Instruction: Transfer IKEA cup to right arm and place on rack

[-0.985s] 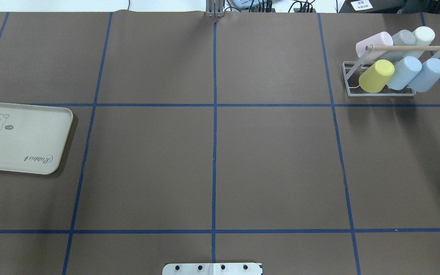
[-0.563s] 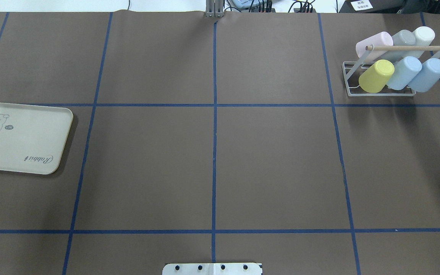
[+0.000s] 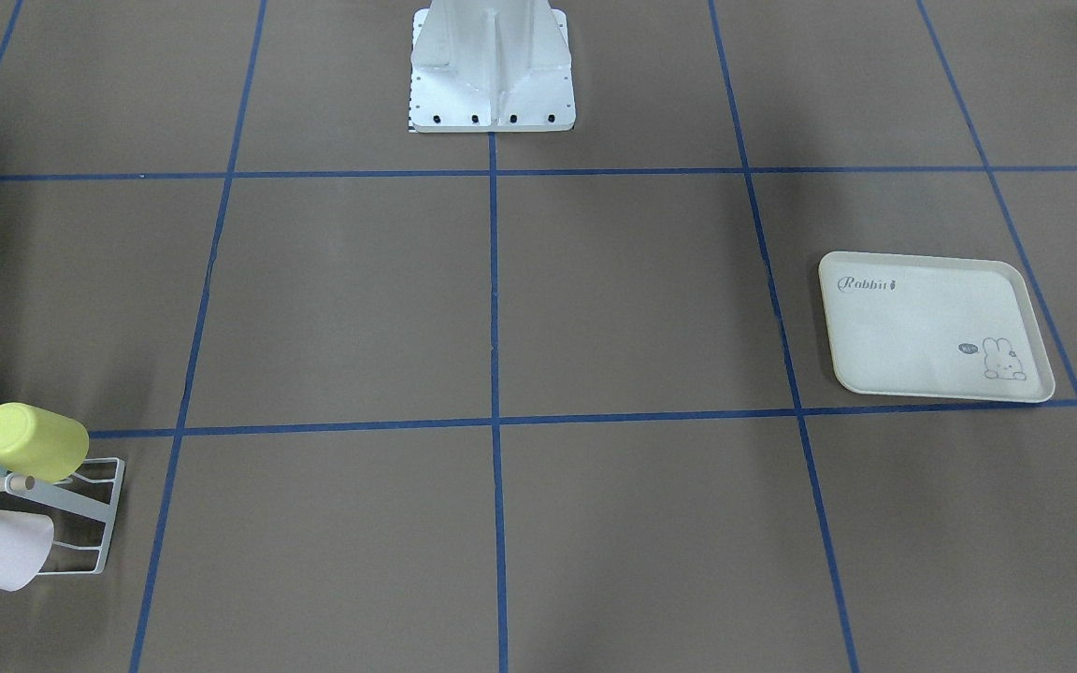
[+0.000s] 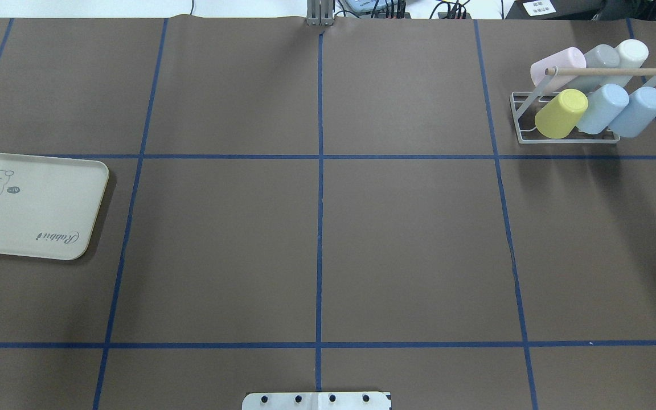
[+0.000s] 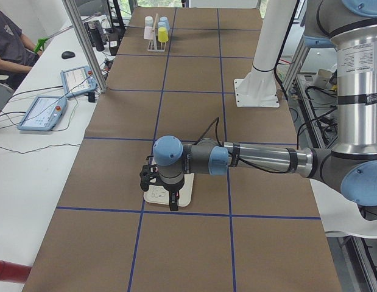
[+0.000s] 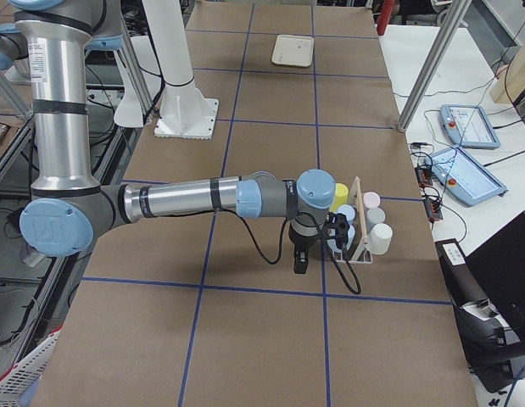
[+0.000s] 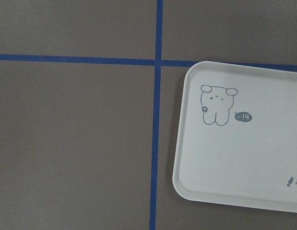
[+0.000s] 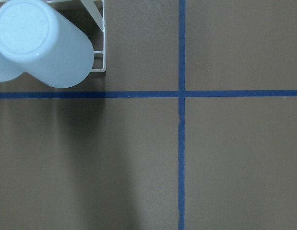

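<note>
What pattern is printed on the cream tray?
The tray bears a grey rabbit drawing; left wrist view shows it best.

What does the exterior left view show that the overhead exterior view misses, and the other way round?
Only exterior left: the left arm, its tool seemingly hanging above the tray, and a seated person by two tablets. Only overhead: no arm, but the pink cup and grey cup on the rack, not made out from the side. Both: tray, rack, yellow cup, blue-lined table.
</note>
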Motion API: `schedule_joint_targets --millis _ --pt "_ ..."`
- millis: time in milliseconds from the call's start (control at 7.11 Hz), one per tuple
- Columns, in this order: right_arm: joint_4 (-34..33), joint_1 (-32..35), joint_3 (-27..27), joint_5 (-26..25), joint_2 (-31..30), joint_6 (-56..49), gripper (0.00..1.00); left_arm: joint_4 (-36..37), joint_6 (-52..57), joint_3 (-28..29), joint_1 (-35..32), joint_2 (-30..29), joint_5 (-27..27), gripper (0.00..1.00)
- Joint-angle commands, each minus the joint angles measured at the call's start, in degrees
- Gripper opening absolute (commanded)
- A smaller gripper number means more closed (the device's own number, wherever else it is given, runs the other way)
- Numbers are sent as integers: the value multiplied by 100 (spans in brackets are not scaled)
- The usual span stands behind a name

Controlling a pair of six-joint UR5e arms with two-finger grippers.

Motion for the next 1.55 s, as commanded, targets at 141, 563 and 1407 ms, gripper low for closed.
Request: schedule_joint_targets --millis 141,563,1407 --pt "-1 0 -20 12 0 -7 99 -28 6 1 0 -5 315 100" --pt "-1 -9 -63 12 44 2 99 33 -21 10 0 -93 204 100" --pt "-10 -9 -81 30 53 19 99 -10 -3 28 0 -5 107 100"
